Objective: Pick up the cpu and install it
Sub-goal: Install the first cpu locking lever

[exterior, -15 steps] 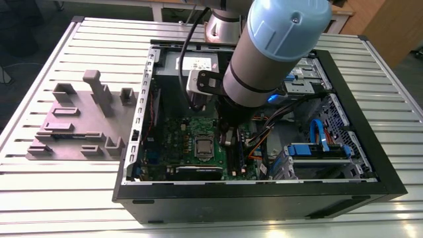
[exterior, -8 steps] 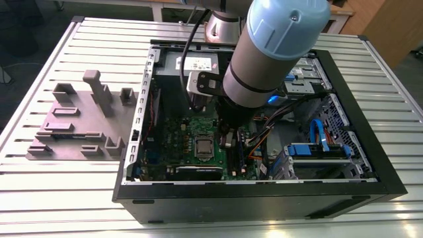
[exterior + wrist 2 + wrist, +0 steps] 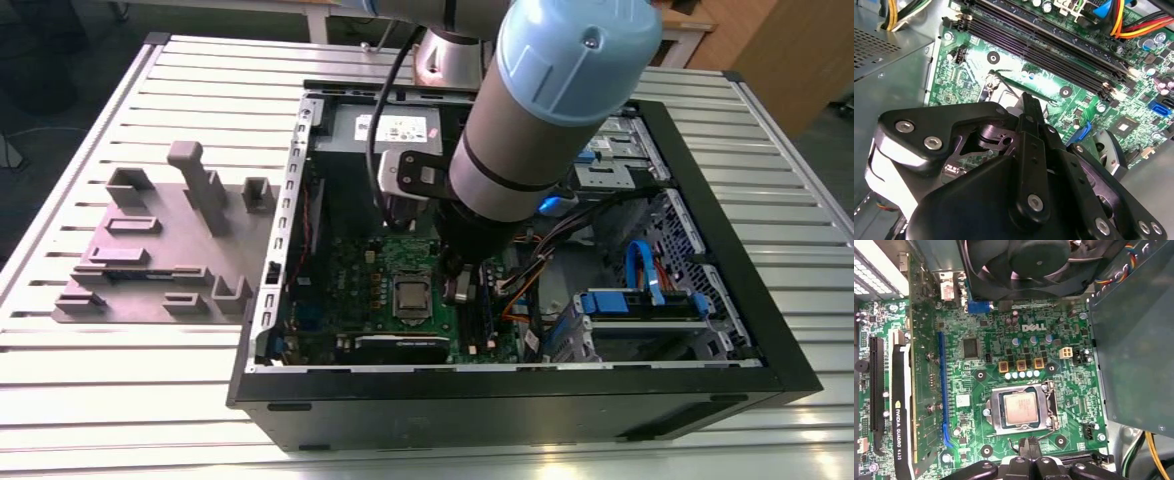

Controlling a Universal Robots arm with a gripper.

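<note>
CPU (image 3: 1021,408) lies flat in the socket frame (image 3: 996,416) on the motherboard (image 3: 1004,347), silvery top up, not in the jaws.

Jaws: in the first wrist view the tips are closed together with nothing between them. They sit just beside the frame's edge, apart from the CPU. The second wrist view looks along the linkage, with the tip over the board near the memory slots (image 3: 1054,50).

Around the socket in the first wrist view: a row of small capacitors (image 3: 1022,374) on one side, a fan (image 3: 1024,260) further off, and a graphics card (image 3: 901,405) standing along the board's far edge.

Exterior view: the arm (image 3: 534,130) reaches down into the open case (image 3: 534,395), which lies on its side on the slatted counter (image 3: 134,400). The CPU (image 3: 411,295) shows just beside the arm's lower end. A grey fixture tray (image 3: 160,250) sits on the counter at the exterior view's left, beside the case.
</note>
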